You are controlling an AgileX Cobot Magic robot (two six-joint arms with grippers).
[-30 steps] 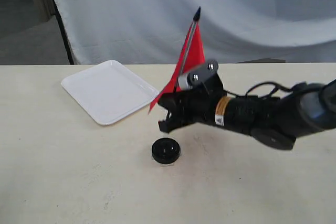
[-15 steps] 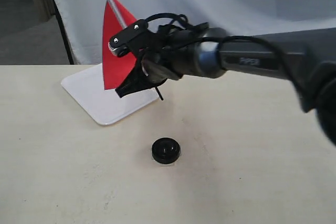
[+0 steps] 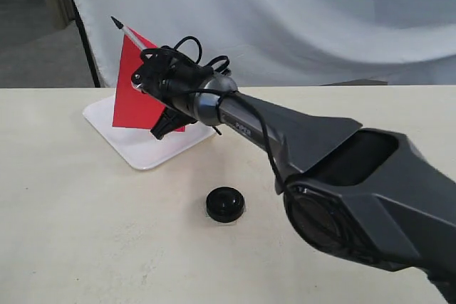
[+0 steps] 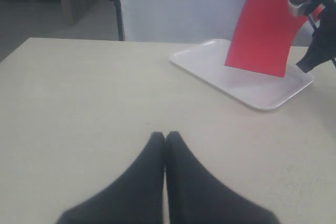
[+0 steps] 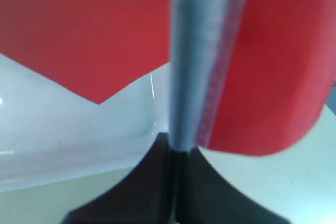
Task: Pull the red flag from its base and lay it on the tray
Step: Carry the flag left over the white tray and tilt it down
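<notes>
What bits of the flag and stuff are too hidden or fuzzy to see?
1. Exterior view: the red flag pole's lower part hides behind the right gripper.
2. Left wrist view: the flag's tip is cut off by the top edge.
3. Right wrist view: the pole is blurred, too close.
4. Exterior view: the base is too dark to show its hole.
5. Exterior view: the flag cloth covers the tray far corner.

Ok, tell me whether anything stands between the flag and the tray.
Nothing visible does. The flag hangs in the right gripper's jaws over the tray; the base sits apart from the tray, out of the way.
</notes>
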